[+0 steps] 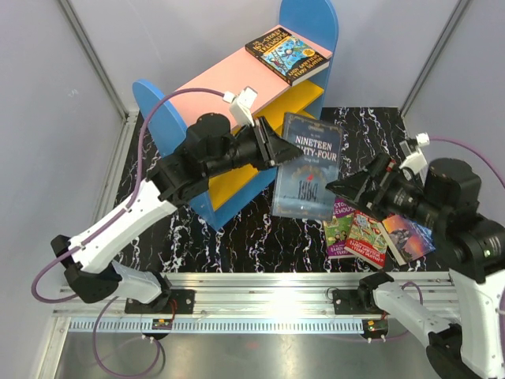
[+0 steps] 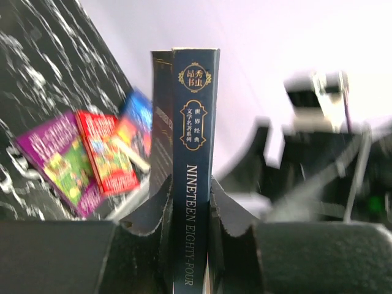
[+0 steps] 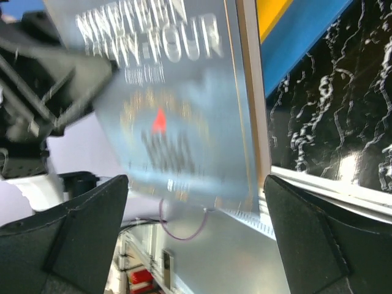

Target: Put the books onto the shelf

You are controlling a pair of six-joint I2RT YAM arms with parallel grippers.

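1. Left gripper: clenched on Nineteen Eighty-Four, pinching the spine edge at the cover's 9 o'clock side.
2. From the left wrist: dark spine upright between the two fingers, title lettering running down it, both pads pressed against the book.
3. Book at the middle of the overhead view, grey-blue cover turned up toward the camera, top edge at 12 o'clock just beside the shelf; contact between bottom edge and table impossible to tell.
4. Right gripper: released, jaws spread wide, nothing pinched, at the book's 4 o'clock corner.
5. From the right wrist: both fingers far apart at the lower corners, the blurred cover ahead of them, not touched by either.
6. Shelf at 11 to 12 o'clock on the black marbled table, blue rounded end panels, pink top board, yellow boards below.
7. On the pink board, toward its 1 o'clock end: teal Treehouse book, flat, cover up.
8. On the table at 4 to 5 o'clock, overlapping in a fan: purple book, red book, blue book, the last partly hidden under the right arm.
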